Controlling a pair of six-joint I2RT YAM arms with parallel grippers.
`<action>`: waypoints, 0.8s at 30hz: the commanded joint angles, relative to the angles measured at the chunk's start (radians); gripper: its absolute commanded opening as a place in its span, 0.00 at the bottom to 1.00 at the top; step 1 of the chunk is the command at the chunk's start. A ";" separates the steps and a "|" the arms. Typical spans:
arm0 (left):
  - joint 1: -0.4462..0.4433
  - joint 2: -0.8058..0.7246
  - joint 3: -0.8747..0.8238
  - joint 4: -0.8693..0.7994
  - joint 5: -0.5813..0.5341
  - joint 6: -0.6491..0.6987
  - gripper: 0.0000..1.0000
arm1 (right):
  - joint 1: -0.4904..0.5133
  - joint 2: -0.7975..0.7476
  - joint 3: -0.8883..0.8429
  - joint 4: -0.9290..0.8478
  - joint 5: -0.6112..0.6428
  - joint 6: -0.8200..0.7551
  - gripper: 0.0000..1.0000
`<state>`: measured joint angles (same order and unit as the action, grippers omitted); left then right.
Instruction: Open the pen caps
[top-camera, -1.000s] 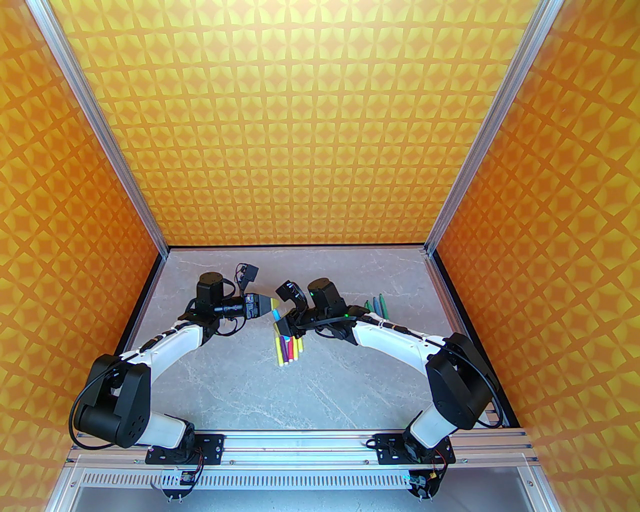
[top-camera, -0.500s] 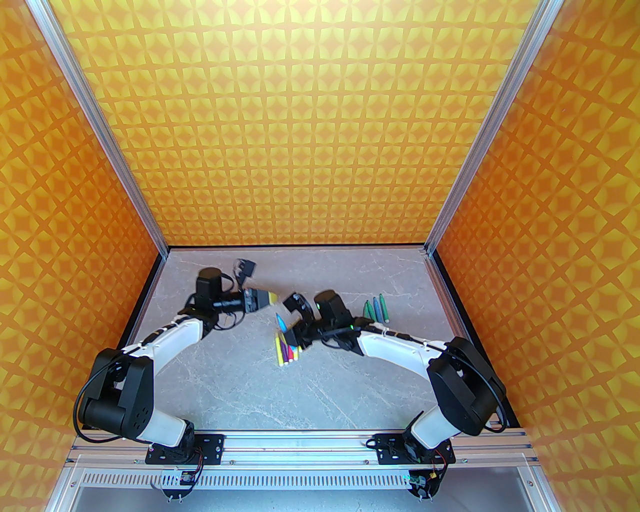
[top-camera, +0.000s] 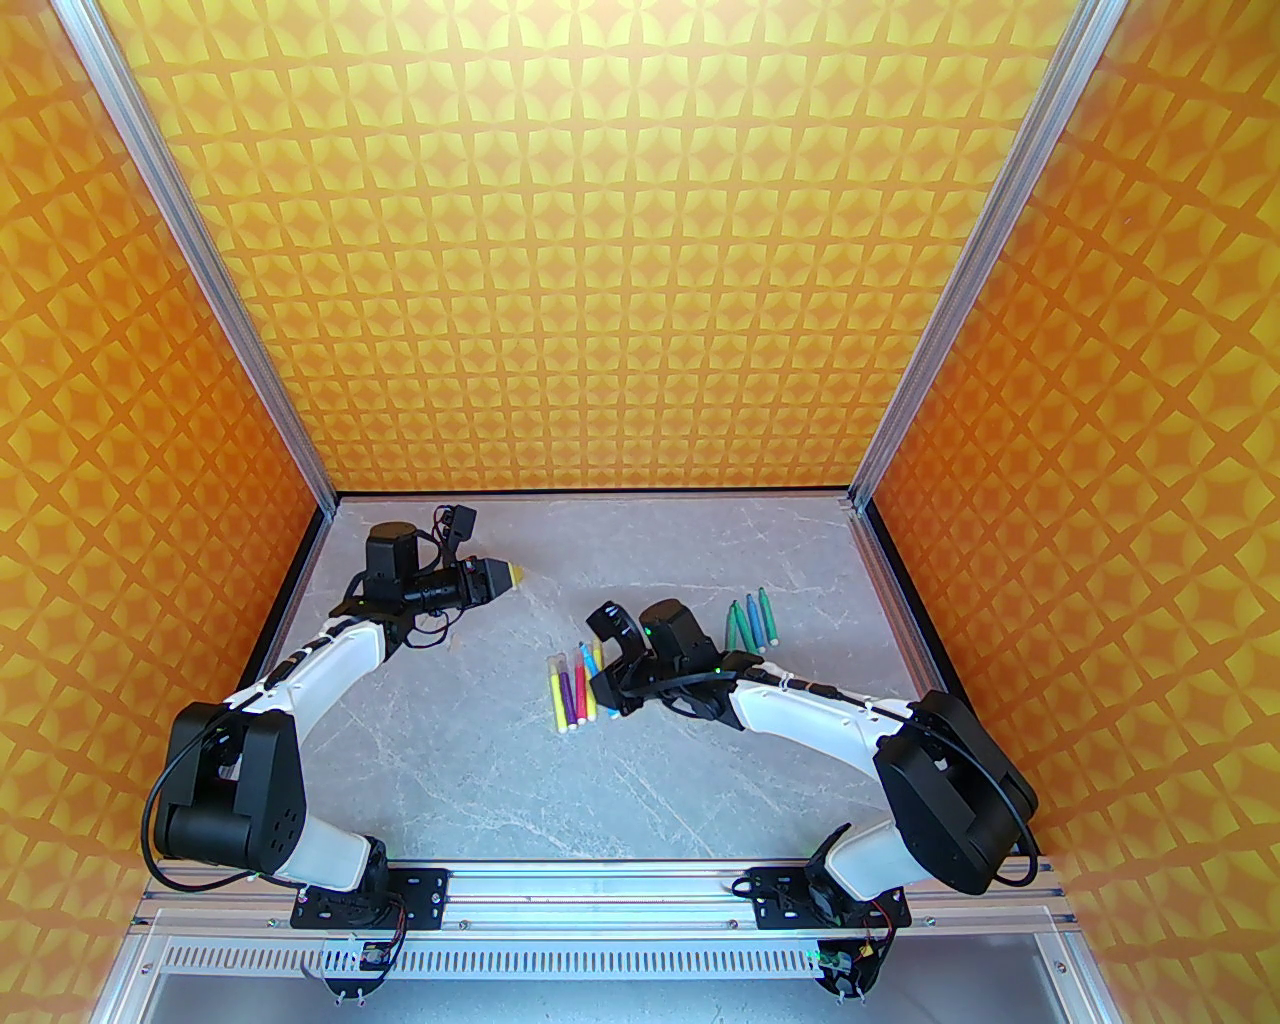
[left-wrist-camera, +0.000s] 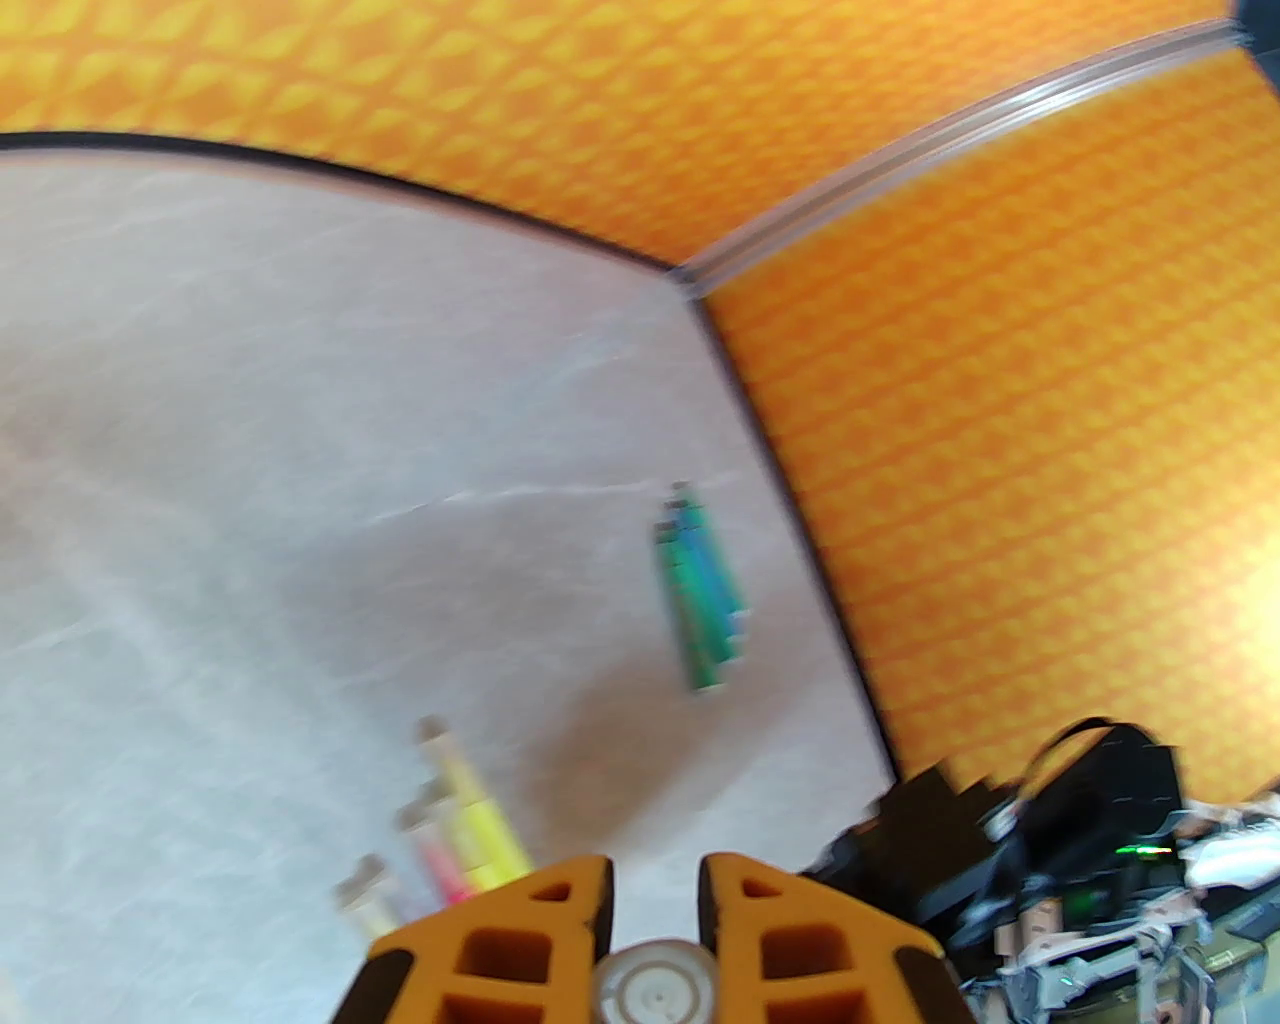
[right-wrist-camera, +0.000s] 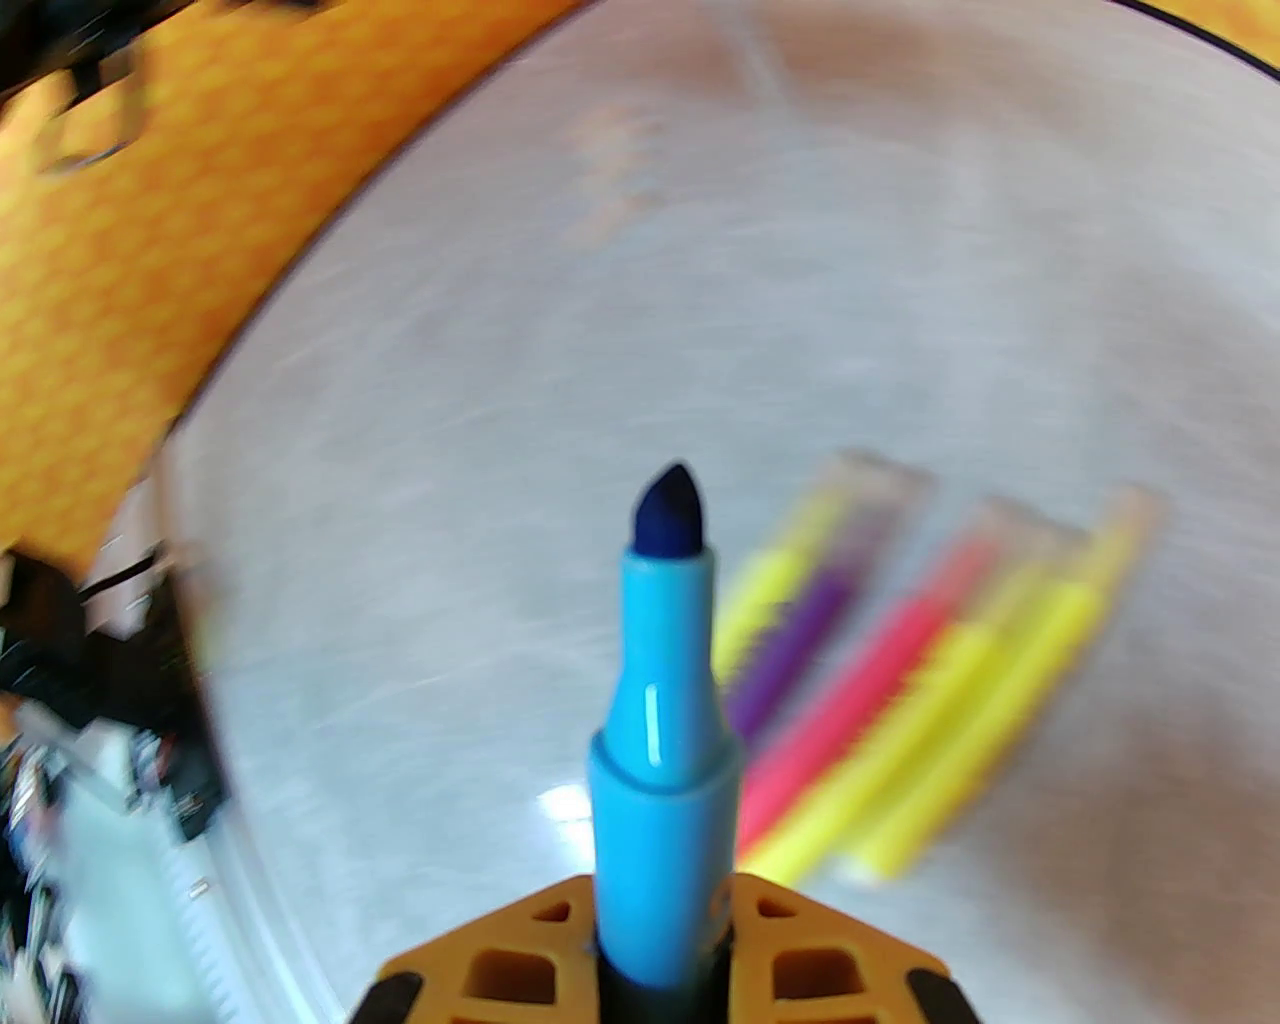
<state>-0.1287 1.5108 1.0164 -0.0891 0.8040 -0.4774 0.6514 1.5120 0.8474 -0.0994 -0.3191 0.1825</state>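
Although the right arm's jaws overlap its right edge in the top view, a row of capped pens (top-camera: 568, 695) lies on the worktop (top-camera: 480, 770), with yellow, purple and pink barrels and clear caps (top-camera: 556, 662) pointing away. Those jaws are clamped on a blue pen (right-wrist-camera: 660, 720), its dark tip bare. Farther right lie green and blue pens (top-camera: 750, 620). Farthest, the left arm's jaws pinch a clear pen cap (left-wrist-camera: 655, 985), seen end-on.

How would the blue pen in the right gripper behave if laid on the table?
The blue pen is round, so it probably rolls on the smooth table. It looks stiff and light: thin plastic. Its bare tip might mark the surface.
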 joint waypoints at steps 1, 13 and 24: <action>0.005 -0.006 0.039 -0.259 -0.163 0.134 0.00 | -0.042 -0.003 0.043 -0.075 0.218 0.054 0.00; 0.004 0.111 0.136 -0.555 -0.557 0.244 0.00 | -0.152 0.133 0.189 -0.293 0.581 0.124 0.00; 0.000 0.234 0.205 -0.615 -0.617 0.265 0.00 | -0.244 0.280 0.266 -0.349 0.637 0.160 0.00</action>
<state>-0.1287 1.7245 1.1816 -0.6674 0.2218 -0.2371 0.4171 1.7683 1.0790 -0.4107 0.2707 0.3119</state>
